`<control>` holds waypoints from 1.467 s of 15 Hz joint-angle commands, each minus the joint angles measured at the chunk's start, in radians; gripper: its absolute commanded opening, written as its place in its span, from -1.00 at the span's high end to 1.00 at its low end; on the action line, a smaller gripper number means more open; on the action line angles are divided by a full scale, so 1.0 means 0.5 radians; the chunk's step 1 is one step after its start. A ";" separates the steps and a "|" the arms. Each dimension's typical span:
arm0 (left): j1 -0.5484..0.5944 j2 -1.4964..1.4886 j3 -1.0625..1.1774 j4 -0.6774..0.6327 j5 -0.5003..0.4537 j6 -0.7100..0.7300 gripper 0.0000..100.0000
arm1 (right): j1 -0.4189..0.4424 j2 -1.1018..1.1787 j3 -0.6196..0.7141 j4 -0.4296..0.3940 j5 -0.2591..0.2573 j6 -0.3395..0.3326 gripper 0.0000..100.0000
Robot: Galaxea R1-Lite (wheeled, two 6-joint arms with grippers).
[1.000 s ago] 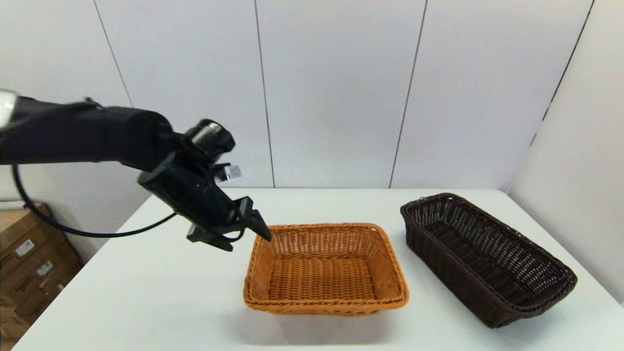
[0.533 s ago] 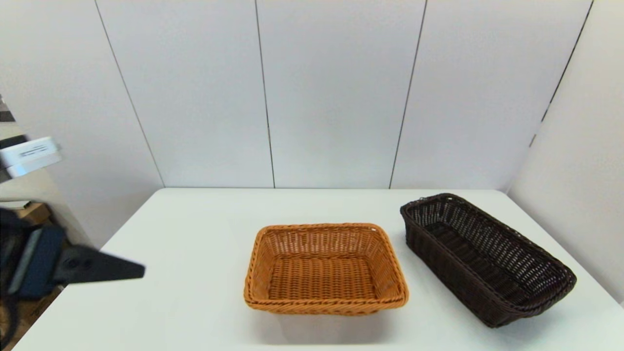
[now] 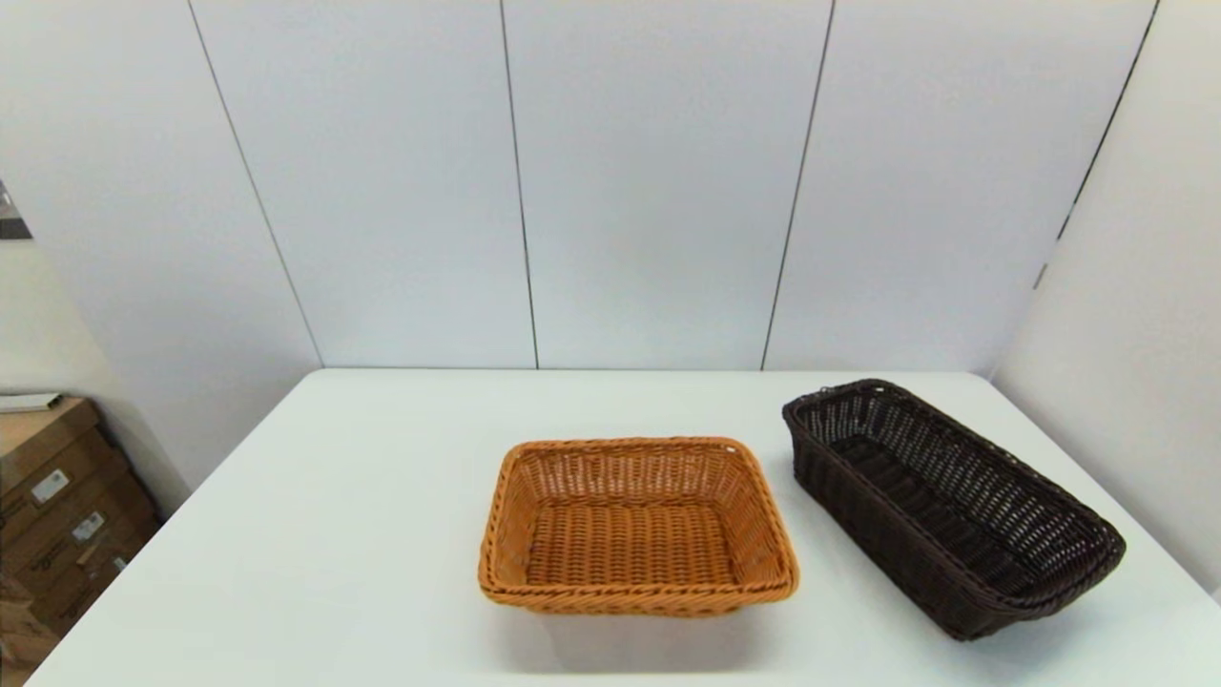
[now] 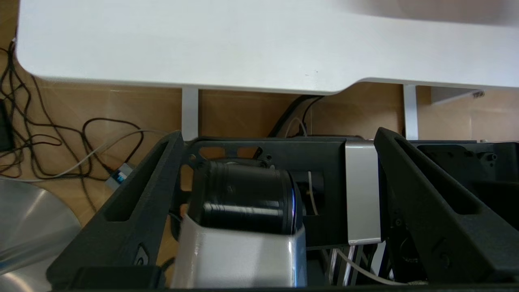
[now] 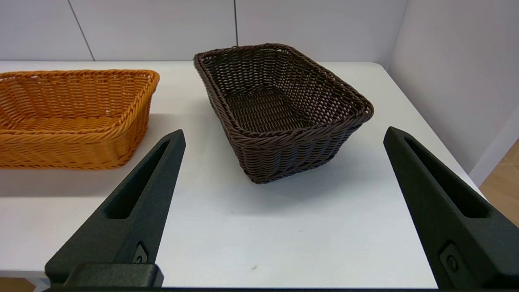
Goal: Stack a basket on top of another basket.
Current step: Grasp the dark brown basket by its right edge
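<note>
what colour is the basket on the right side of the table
Dark brown, almost black, with open-weave sides; the basket shows best in the right wrist view.

Head cam is sitting high, looking forward and down across the table (image 3: 315, 534), taking in both baskets and the back wall; neither arm is showing in it. Right wrist cam is looking low along the tabletop from the near edge, between its own spread fingers (image 5: 142, 194), sitting close to the dark basket (image 5: 279, 109) with the orange basket (image 5: 73, 117) cut off at the side; it's sharing both baskets and the wall with the head view. Left wrist cam is hanging above table level, facing the robot's own frame and the table's near edge (image 4: 182, 44), sharing only the table.
</note>
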 commanded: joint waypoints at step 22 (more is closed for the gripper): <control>0.225 -0.929 1.622 -2.128 0.096 0.487 -1.00 | 0.001 -0.003 -0.001 -0.001 0.000 0.001 -1.00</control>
